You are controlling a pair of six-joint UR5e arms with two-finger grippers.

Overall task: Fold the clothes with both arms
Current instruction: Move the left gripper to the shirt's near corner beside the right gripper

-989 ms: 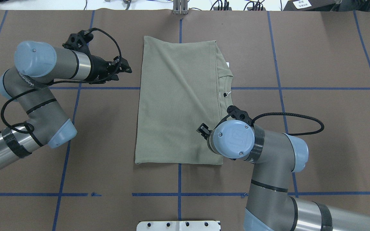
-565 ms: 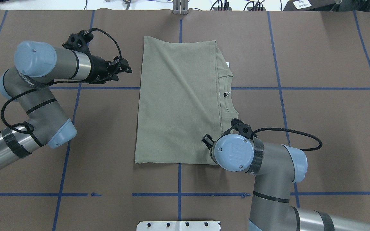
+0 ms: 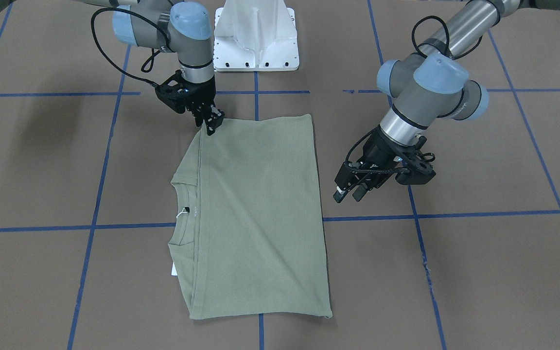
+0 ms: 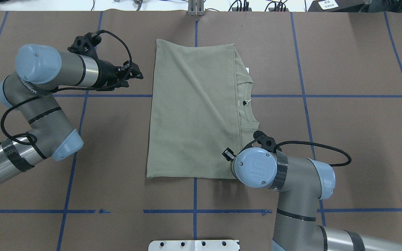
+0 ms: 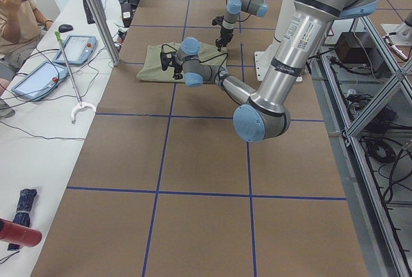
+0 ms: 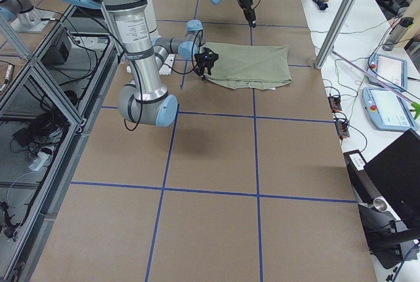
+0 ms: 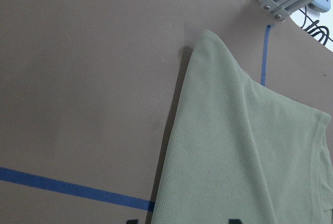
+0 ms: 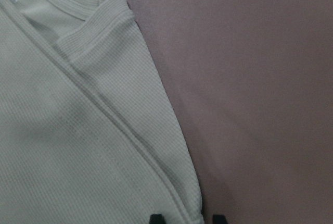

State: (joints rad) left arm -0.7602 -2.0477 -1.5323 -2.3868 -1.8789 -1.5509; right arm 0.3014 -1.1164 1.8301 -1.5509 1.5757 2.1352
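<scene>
In the overhead view the sage-green shirt [image 4: 194, 111] lies flat mid-table on the brown table cover [image 4: 344, 146], folded into a tall rectangle. Its long axis runs from 12 to 6 o'clock. The ribbed collar [image 4: 246, 116] sits on the long edge at 3 o'clock, with the neck opening facing 3. A white neck tag [image 4: 245, 102] hangs there. The small lettering beside it is too fine for us to read.

We see the right gripper [image 3: 210, 126] pointing down at the shirt's 5 o'clock corner. Its jaws are part-way apart with the cloth's edge between the fingertips [image 8: 155, 218], not clamped on it. The left gripper [image 4: 138, 75] is at the shirt's 10 o'clock, apart from the cloth, jaws wide and holding nothing.
</scene>
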